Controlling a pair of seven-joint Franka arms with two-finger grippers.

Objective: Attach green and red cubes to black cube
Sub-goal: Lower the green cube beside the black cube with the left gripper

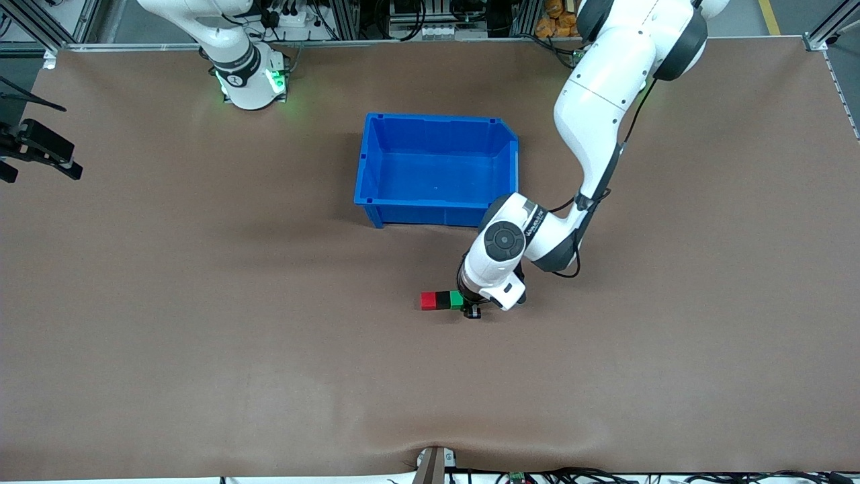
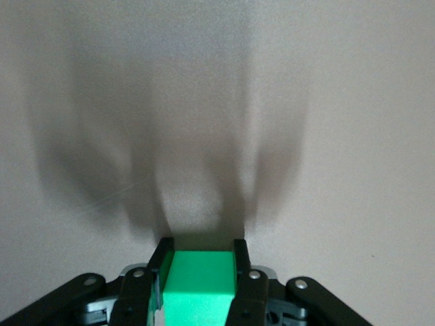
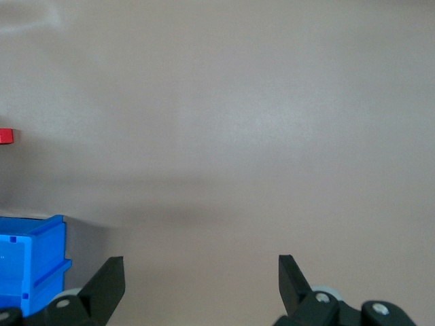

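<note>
The red cube point(image 1: 428, 300), the black cube point(image 1: 443, 300) and the green cube point(image 1: 457, 299) sit touching in one row on the table, black in the middle, nearer to the front camera than the blue bin. My left gripper point(image 1: 471, 308) is down at the green end of the row. In the left wrist view it point(image 2: 200, 246) is shut on the green cube point(image 2: 200, 288); the black and red cubes are hidden there. My right gripper point(image 3: 200, 272) is open and empty, waiting high over the right arm's end of the table point(image 1: 40, 161). The red cube point(image 3: 5, 136) shows small in its view.
An empty blue bin point(image 1: 437, 210) stands mid-table, farther from the front camera than the cubes; its corner shows in the right wrist view point(image 3: 30, 265). The left arm's wrist point(image 1: 537, 232) hangs by the bin's corner. Brown table surface lies all around.
</note>
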